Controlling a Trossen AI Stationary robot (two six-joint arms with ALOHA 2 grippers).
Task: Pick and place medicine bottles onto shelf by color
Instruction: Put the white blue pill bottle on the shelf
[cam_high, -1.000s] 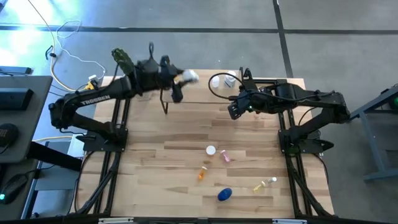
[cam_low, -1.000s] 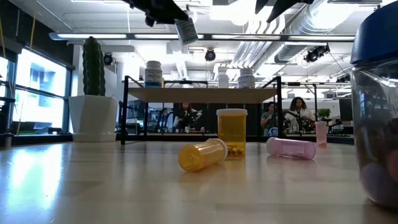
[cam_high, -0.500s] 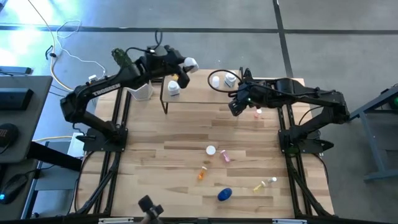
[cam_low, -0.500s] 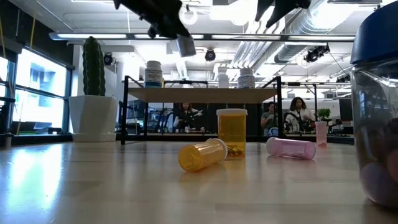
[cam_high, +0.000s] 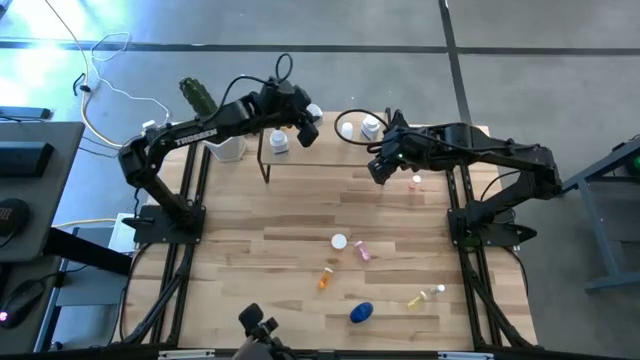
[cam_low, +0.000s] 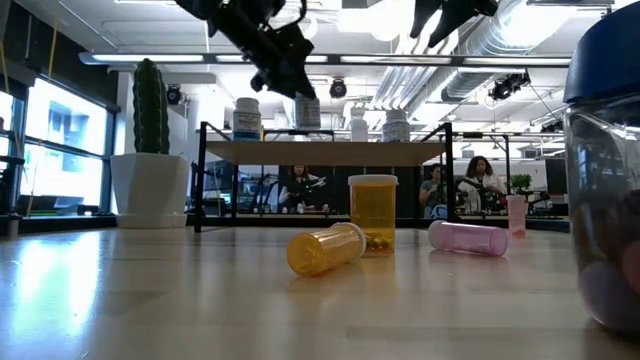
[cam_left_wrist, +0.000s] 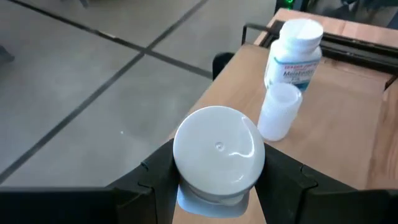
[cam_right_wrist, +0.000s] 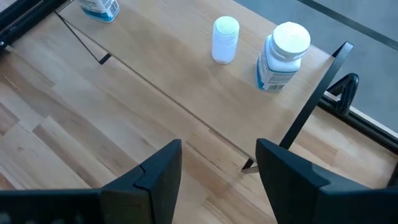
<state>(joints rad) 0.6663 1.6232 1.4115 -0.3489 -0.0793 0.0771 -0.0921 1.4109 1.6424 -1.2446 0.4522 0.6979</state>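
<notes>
My left gripper (cam_high: 306, 124) is shut on a white-capped white bottle (cam_low: 305, 110) just above the shelf (cam_high: 330, 152), a low wooden riser on black legs. Three white bottles stand on the shelf: one near its left end (cam_high: 279, 143) and two farther right (cam_high: 347, 129) (cam_high: 370, 127). My right gripper (cam_right_wrist: 217, 180) hangs open over the shelf's near edge, touching nothing. A yellowish upright bottle (cam_high: 339, 241) stands on the table. Pink (cam_high: 362, 252), orange (cam_high: 325, 277) and yellowish (cam_high: 425, 296) bottles lie on their sides there. My left gripper pinches the white bottle between its two fingers, which grip the body's sides just under the cap (cam_left_wrist: 208, 200). The fingers (cam_left_wrist: 158, 180) come from above, slanting down. The bottle hangs roughly upright below them, its cap (cam_left_wrist: 219, 152) toward the wrist, lifted clear of the shelf top.
A white pot with a cactus (cam_low: 150, 150) stands off the shelf's left end. A small pink bottle (cam_high: 416, 181) stands near the shelf's right legs. A blue-capped jar (cam_low: 605, 180) fills the low view's right side. Bare wood lies between the shelf and the loose bottles.
My left gripper has carried the white bottle toward the shelf's back edge and lowered it close to the shelf top. The bottle has come from tilted to roughly upright. The right gripper has stayed open near the shelf.
</notes>
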